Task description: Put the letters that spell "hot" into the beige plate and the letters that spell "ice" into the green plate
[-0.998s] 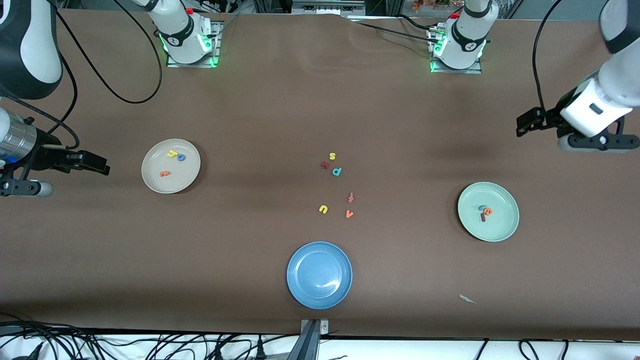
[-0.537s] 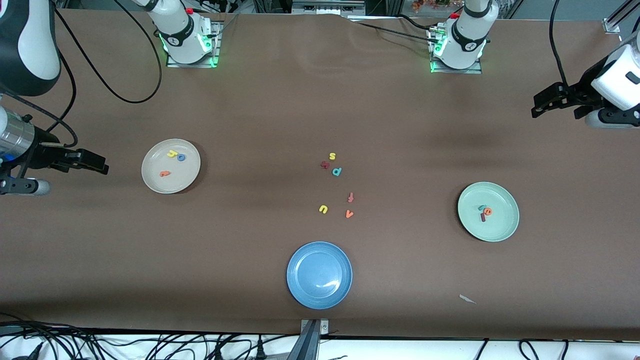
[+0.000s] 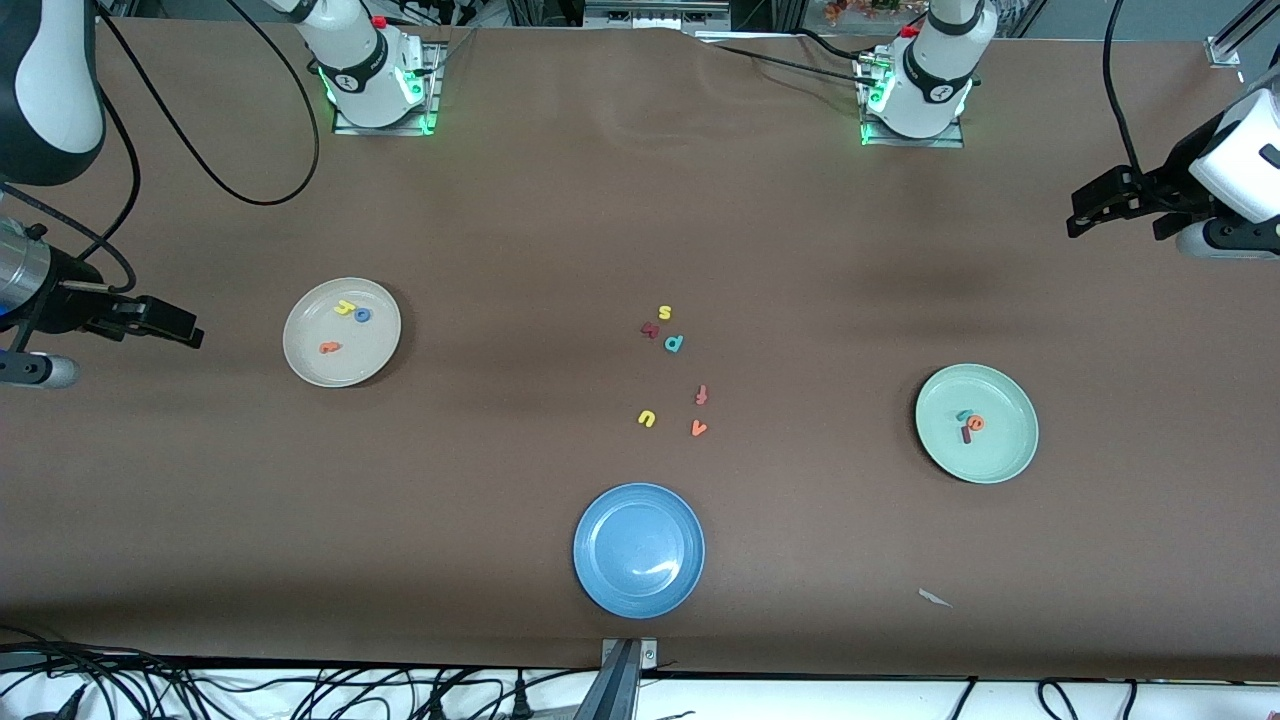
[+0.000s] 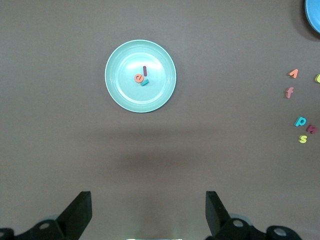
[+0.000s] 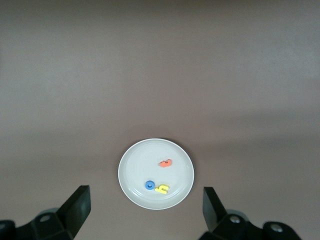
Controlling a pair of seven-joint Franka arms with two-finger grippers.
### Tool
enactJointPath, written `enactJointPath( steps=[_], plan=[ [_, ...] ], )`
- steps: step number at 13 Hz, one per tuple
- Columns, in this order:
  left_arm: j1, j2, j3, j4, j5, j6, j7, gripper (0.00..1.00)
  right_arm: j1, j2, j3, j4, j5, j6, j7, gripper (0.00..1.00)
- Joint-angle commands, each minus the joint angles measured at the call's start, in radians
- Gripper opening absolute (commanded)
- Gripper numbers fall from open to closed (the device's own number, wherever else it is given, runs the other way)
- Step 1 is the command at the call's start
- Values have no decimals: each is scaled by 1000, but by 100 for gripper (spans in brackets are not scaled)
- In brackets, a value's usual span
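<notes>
Right hand [image 3: 185,332] open, empty, up at the right arm's end of the counter [image 3: 520,230]. Beige plate [image 3: 305,360] holds h [image 3: 345,308], o [image 3: 362,315], t [image 3: 329,347]. Green plate [image 3: 1005,455] holds c [image 3: 962,414], e [image 3: 976,423], i [image 3: 966,435]. Left hand [image 3: 1085,205] open, empty, above the left arm's end.

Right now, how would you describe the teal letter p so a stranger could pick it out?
Start at the blue plate nearest the front camera, then go farther away to the loose letters mid-table. The teal p lies among them, beside a dark red letter and the yellow s, the only teal one there.
</notes>
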Motion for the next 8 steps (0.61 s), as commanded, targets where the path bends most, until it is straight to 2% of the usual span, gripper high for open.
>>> enactJointPath(
  steps=[1, 3, 8],
  plan=[
    [-9, 18, 8, 36, 23, -16, 18, 100, 0, -42, -12, -15, -10, -21, 10, 100],
    [-10, 18, 6, 34, 23, -16, 18, 100, 0, -48, -19, -13, -13, -85, 8, 100],
    [-9, 16, 6, 30, 25, -16, 18, 100, 7, -53, -10, -4, -7, -92, 22, 99]
  ],
)
